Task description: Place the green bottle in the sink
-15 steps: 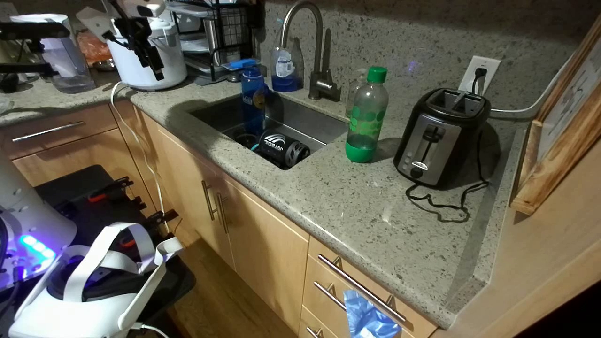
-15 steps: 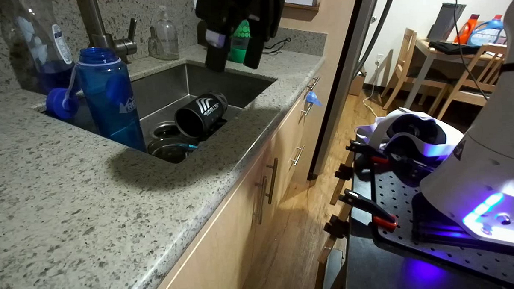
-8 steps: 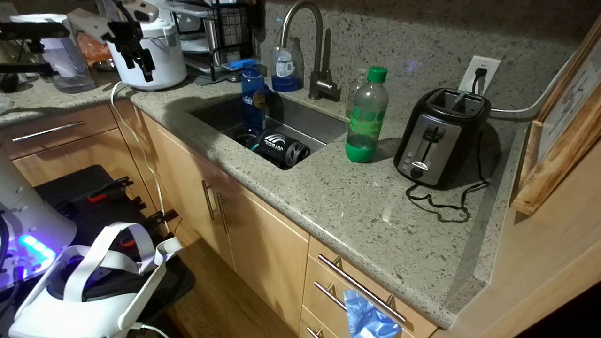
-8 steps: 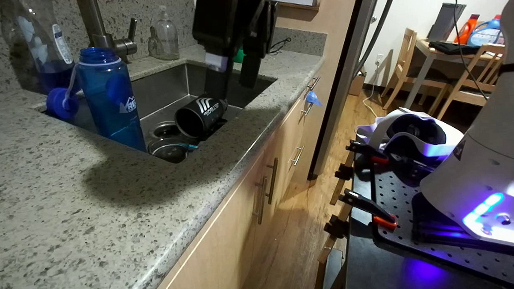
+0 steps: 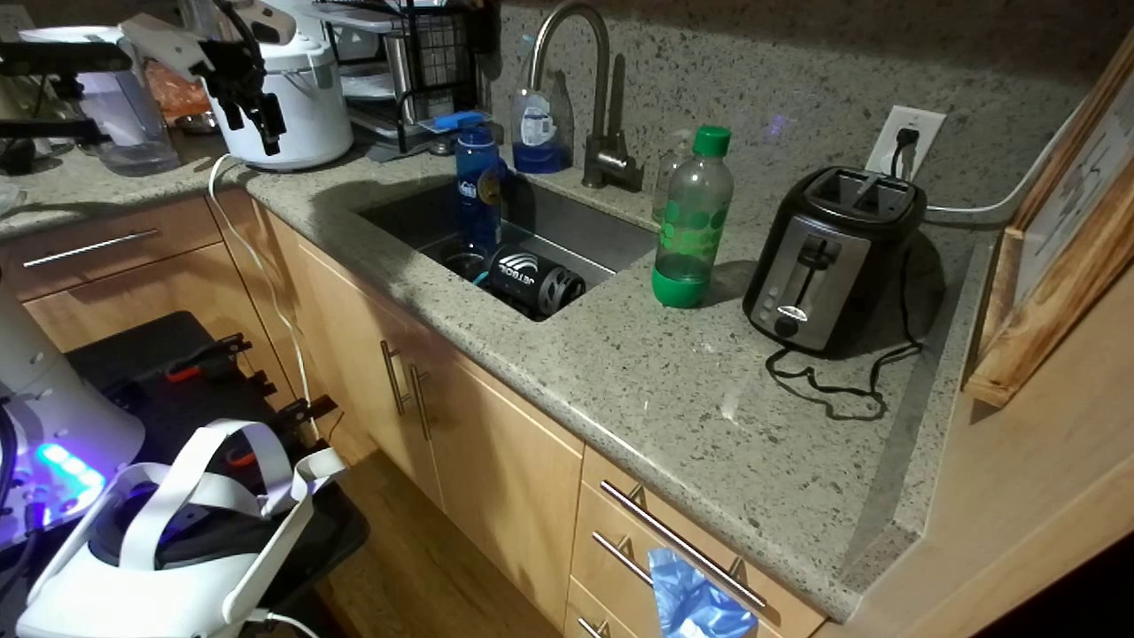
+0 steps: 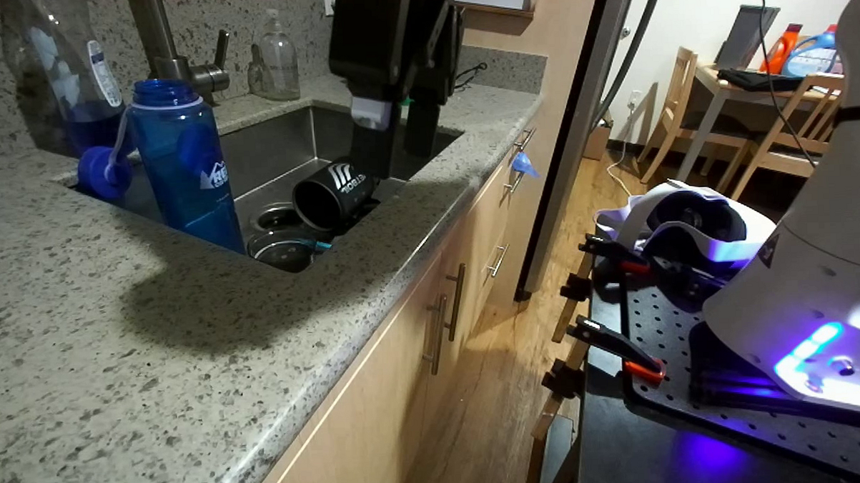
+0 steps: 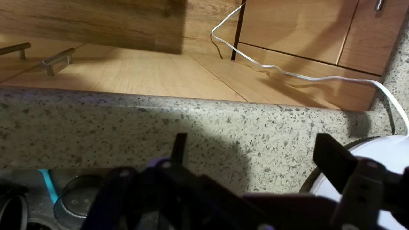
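The green bottle [image 5: 694, 221] stands upright on the speckled counter, between the sink [image 5: 611, 241] and the toaster, in an exterior view. Only a sliver of the green bottle [image 6: 406, 101] shows in an exterior view, behind my gripper [image 6: 396, 164]. The sink [image 6: 340, 130] is a dark steel basin. My gripper [image 5: 252, 135] hangs far from the bottle, in front of the white pot in that view. In the wrist view my gripper [image 7: 251, 140] has its fingers wide apart, with nothing between them and the bare counter below. The bottle is out of the wrist view.
A blue bottle [image 5: 478, 195] stands in the sink beside a black cup [image 5: 523, 276] lying on its side. The faucet [image 5: 605, 115] rises behind the sink. The toaster [image 5: 815, 266] stands right of the green bottle. The white pot [image 7: 386, 153] is close to one finger.
My gripper has moved a little left in an exterior view, farther from the green bottle. In an exterior view it now hangs lower and hides most of the bottle. The bottle has not moved.
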Robot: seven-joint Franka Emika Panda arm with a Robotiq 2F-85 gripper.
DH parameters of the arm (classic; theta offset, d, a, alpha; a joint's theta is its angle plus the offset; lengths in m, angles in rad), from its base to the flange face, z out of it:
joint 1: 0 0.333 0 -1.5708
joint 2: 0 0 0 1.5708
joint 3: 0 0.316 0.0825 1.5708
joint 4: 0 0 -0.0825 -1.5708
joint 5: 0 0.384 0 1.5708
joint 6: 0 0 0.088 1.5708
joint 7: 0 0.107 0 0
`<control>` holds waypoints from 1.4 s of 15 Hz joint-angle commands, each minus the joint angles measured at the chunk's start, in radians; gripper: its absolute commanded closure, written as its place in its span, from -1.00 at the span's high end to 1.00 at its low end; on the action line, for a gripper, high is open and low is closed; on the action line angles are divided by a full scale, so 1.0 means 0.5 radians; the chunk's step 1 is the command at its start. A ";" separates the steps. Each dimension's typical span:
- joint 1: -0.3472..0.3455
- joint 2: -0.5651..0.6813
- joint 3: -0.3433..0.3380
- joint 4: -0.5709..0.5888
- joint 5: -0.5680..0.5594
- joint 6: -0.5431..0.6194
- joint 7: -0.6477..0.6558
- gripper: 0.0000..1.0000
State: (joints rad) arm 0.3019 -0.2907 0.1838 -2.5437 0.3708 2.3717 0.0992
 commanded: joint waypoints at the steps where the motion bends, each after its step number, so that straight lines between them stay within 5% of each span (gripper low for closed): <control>1: -0.020 -0.001 0.019 0.003 0.006 -0.006 -0.004 1.00; 10: -0.039 0.015 0.019 0.004 -0.019 0.007 0.018 1.00; 21: -0.474 -0.144 -0.029 -0.206 -0.607 0.300 0.415 1.00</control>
State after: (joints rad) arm 0.1232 -0.2996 0.1710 -2.5769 0.1578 2.4714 0.2490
